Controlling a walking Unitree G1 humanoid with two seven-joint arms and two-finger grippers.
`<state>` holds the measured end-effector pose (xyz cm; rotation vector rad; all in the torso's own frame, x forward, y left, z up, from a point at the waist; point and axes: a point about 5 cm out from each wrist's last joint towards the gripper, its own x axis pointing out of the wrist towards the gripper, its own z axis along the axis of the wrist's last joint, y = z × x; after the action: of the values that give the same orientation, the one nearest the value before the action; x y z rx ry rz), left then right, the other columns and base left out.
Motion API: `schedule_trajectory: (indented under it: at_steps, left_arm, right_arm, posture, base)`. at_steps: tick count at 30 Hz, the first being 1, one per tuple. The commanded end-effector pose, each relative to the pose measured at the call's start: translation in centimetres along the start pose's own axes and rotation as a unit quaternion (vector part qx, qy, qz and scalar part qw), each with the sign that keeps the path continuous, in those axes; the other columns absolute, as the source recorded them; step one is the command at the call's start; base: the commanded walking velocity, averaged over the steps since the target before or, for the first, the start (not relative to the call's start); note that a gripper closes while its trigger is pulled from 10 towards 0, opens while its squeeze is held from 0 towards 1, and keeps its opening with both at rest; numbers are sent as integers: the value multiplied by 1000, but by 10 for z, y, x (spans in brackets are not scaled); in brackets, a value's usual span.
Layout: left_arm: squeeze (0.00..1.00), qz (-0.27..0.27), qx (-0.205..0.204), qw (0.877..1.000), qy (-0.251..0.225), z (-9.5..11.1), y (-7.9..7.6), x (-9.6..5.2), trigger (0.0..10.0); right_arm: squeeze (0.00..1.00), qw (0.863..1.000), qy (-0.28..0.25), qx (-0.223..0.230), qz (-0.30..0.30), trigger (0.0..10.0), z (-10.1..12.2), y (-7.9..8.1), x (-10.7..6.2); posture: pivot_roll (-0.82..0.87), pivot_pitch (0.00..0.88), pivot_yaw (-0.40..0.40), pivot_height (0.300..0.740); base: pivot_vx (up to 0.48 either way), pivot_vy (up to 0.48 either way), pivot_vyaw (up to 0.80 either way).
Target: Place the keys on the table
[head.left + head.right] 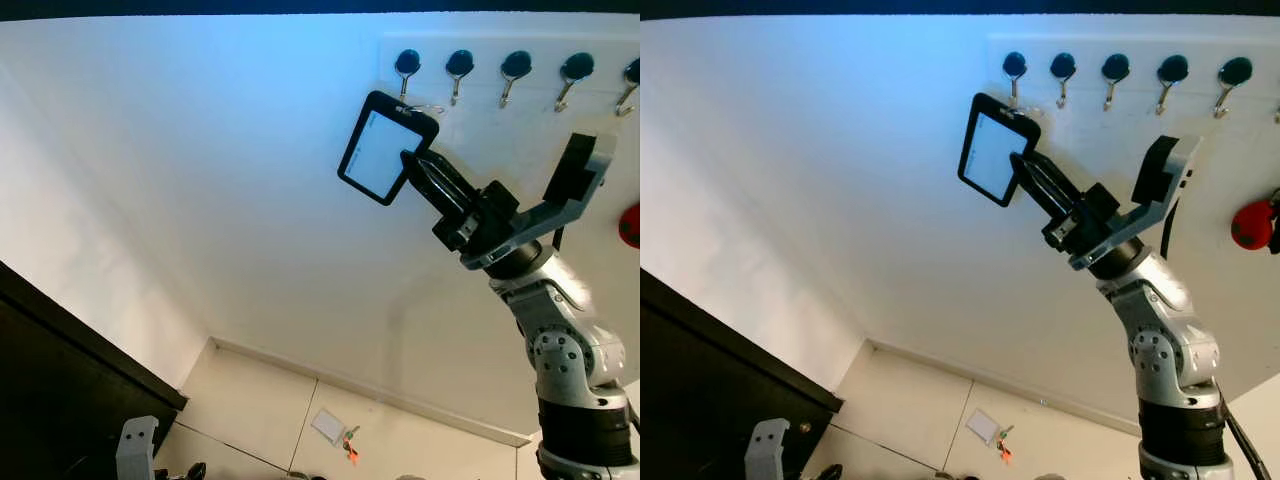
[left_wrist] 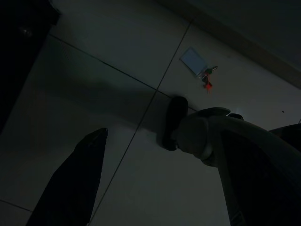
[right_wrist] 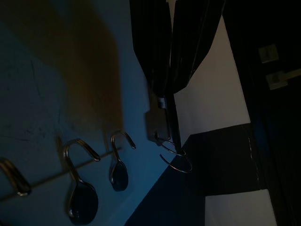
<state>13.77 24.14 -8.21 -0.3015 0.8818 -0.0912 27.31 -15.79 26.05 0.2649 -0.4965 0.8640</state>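
My right gripper is raised to the wall and shut on a black-framed card holder with a white face. A thin key ring sticks out of the holder's top corner, close beside the leftmost hook. In the right wrist view the ring looks apart from the nearest hook. A second set lies on the floor by the skirting: a white card with keys and an orange tag. My left gripper hangs low and idle, one finger over the tiles, open.
A row of several dark-knobbed hooks runs along the white wall. A red object hangs at the far right. A dark piece of furniture fills the lower left. Pale floor tiles lie below.
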Motion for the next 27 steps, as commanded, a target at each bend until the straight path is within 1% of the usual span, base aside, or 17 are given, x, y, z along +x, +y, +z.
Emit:
schedule_trajectory:
  at_steps: [1, 4, 6, 7, 9, 10, 11, 13, 14, 15, 16, 18, 19, 20, 24, 25, 27]
  left_arm:
    - [0, -1, 0, 1000, 13, -9, -1, -2, 10000]
    - [0, -1, 0, 1000, 14, -9, -1, -2, 10000]
    - [0, -1, 1, 1000, 15, -10, -1, -2, 10000]
    - [0, -1, 1, 1000, 15, -10, -1, -2, 10000]
    - [0, -1, 0, 1000, 17, -11, -2, -2, 10000]
    - [0, -1, -1, 1000, 17, -12, -2, -2, 10000]
    - [0, -1, -1, 1000, 17, -12, -2, -2, 10000]
    - [0, -2, -1, 1000, 18, -12, -3, -2, 10000]
    - [0, -2, -1, 1000, 18, -12, -3, -2, 10000]
    - [0, -2, -1, 1000, 17, -12, -3, -2, 10000]
    - [0, 0, -3, 1000, 15, -11, -3, -2, 10000]
    - [0, 3, -7, 1000, 5, -7, -1, -1, 10000]
    - [0, 6, -11, 1000, -4, -3, 1, -1, 10000]
    - [0, 6, -11, 1000, -4, -3, 1, -1, 10000]
    - [0, 12, -14, 1000, -25, 8, 7, -2, 10000]
    - [0, 12, -14, 1000, -25, 8, 7, -2, 10000]
    - [0, 13, -14, 999, -31, 12, 8, -2, 10000]
  right_arm:
    - [0, 1000, -13, 5, 17, 0, 4, 6, 3]
    - [0, 999, -25, 20, 37, 0, 6, 13, 3]
    - [0, 997, -9, 31, 69, 0, 3, 22, 1]
    - [0, 997, -9, 31, 69, 0, 3, 22, 1]
    - [0, 991, 77, 14, 104, 0, -18, 31, -9]
    - [0, 985, 131, 11, 114, 0, -33, 33, -17]
    - [0, 985, 131, 11, 114, 0, -33, 33, -17]
    - [0, 971, 207, 10, 117, 0, -54, 33, -32]
    - [0, 971, 207, 10, 117, 0, -54, 33, -32]
    - [0, 964, 239, 12, 116, 0, -64, 33, -40]
    - [0, 955, 279, 10, 101, 0, -76, 29, -49]
    - [0, 939, 336, 2, 74, 0, -94, 23, -64]
    - [0, 929, 367, -1, 51, 0, -106, 17, -75]
    - [0, 929, 367, -1, 51, 0, -106, 17, -75]
    - [0, 901, 433, 0, -21, 0, -138, 3, -111]
    - [0, 901, 433, 0, -21, 0, -138, 3, -111]
    - [0, 877, 472, 7, -86, 0, -161, -5, -141]
  posture:
    - [-129, 109, 128, 740]
    - [-131, 115, 131, 740]
    - [-131, 115, 131, 740]
    - [-131, 115, 131, 740]
    - [-131, 115, 131, 740]
    - [-131, 115, 131, 740]
    - [-131, 115, 131, 740]
    - [-137, 119, 130, 740]
    - [-137, 119, 130, 740]
    - [-137, 119, 130, 740]
    - [-137, 119, 130, 740]
    - [-137, 119, 130, 740]
    - [-141, 119, 127, 740]
    - [-141, 119, 127, 740]
    - [-134, 117, 122, 740]
    - [-134, 117, 122, 740]
    - [-132, 117, 121, 740]
  base:
    - [0, 0, 0]
    - [0, 0, 0]
    - [0, 0, 0]
    - [0, 0, 0]
    - [0, 0, 0]
    - [0, 0, 0]
    - [0, 0, 0]
    - [0, 0, 0]
    - [0, 0, 0]
    - [0, 0, 0]
    - [0, 0, 0]
    - [0, 0, 0]
    - [0, 0, 0]
    - [0, 0, 0]
    - [0, 0, 0]
    - [0, 0, 0]
    - [0, 0, 0]
